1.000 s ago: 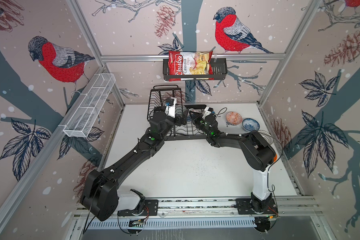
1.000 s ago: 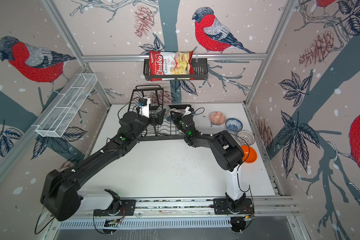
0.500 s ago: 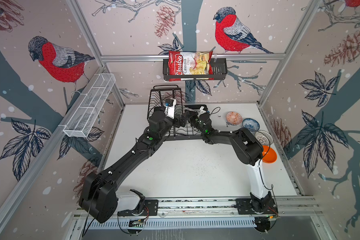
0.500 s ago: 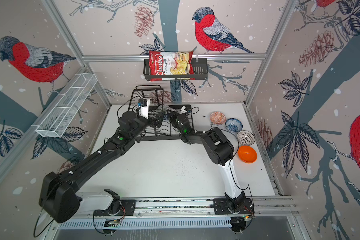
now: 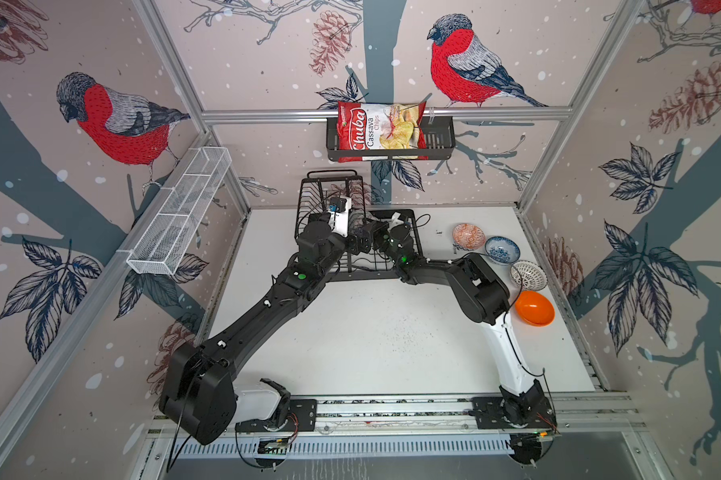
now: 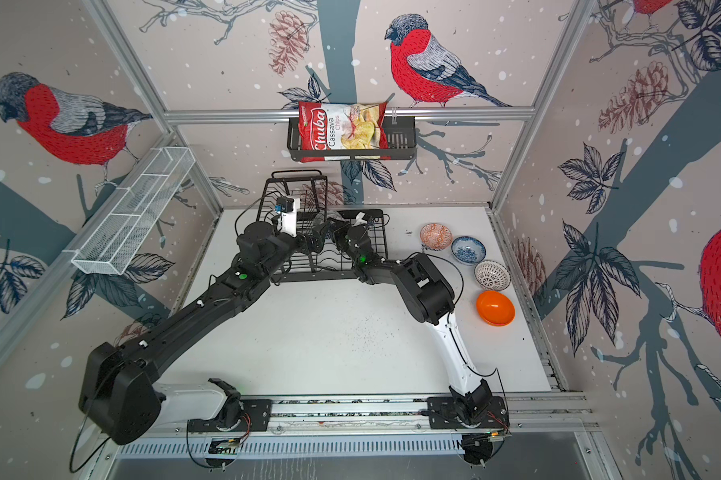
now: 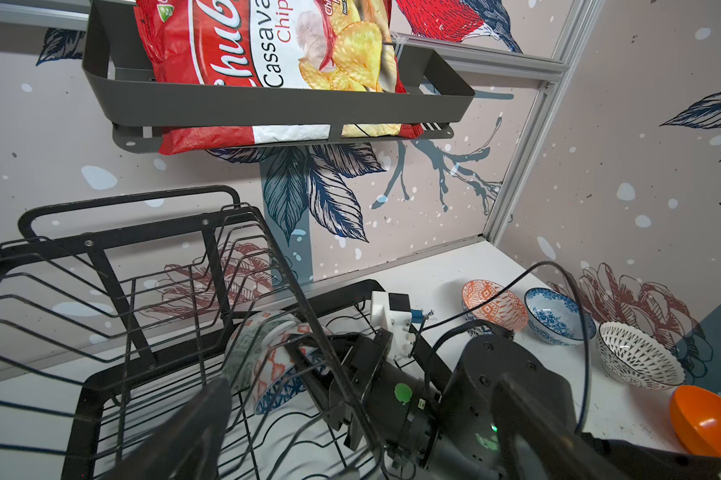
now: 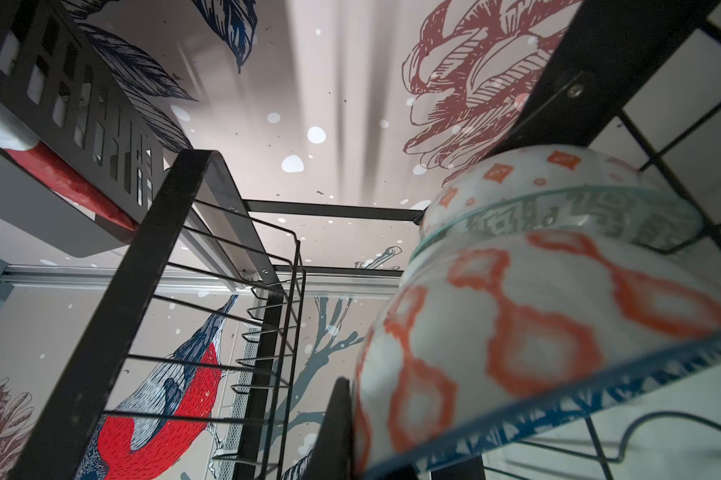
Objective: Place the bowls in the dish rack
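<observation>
The right hand (image 7: 308, 365) is clamped on the rim of the dark blue geometric bowl (image 7: 277, 382). It holds the bowl tipped on edge inside the dish rack (image 5: 331, 173), over the lower tray (image 7: 342, 286). The grey-green bowl (image 7: 246, 345) already leans there, close beside it and seemingly touching. Pinching the rim probably lets the bowl slip between the tray's wavy wires and stand beside its neighbour rather than lie flat.

The left hand (image 5: 358, 245) hangs fully spread and empty just beside the rack's raised tier (image 7: 113, 266), likely ready to steady a bowl.

Four bowls wait on the desk (image 5: 371, 332) on the tray side of the rack, well apart from it:
- salmon-orange bowl (image 5: 468, 236)
- blue-white floral bowl (image 5: 502, 249)
- white lattice bowl (image 5: 528, 275)
- plain orange bowl (image 5: 534, 308)

Compared with a second ago, the right arm has pushed deeper into the rack, toward the raised tier. Its elbow has drawn in, uncovering the plain orange bowl. The left arm has barely shifted, neither hand's opening has changed, and the desk bowls lie as before.
</observation>
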`<act>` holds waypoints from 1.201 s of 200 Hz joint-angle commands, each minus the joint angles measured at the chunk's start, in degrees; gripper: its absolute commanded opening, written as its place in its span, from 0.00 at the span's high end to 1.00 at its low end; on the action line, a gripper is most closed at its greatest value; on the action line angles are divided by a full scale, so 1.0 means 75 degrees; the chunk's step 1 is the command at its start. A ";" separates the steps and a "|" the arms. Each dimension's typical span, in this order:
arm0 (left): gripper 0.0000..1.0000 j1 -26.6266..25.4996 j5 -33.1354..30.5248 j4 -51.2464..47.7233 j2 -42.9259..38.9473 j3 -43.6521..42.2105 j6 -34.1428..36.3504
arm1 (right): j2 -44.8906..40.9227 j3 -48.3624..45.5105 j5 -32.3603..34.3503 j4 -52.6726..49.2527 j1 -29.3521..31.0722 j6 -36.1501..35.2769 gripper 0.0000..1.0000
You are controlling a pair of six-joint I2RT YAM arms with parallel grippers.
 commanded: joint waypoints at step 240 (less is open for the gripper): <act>0.03 0.0088 0.0109 0.0102 -0.0033 0.0010 -0.0064 | 0.1332 0.0744 -0.0544 0.2353 -0.0107 0.0463 1.00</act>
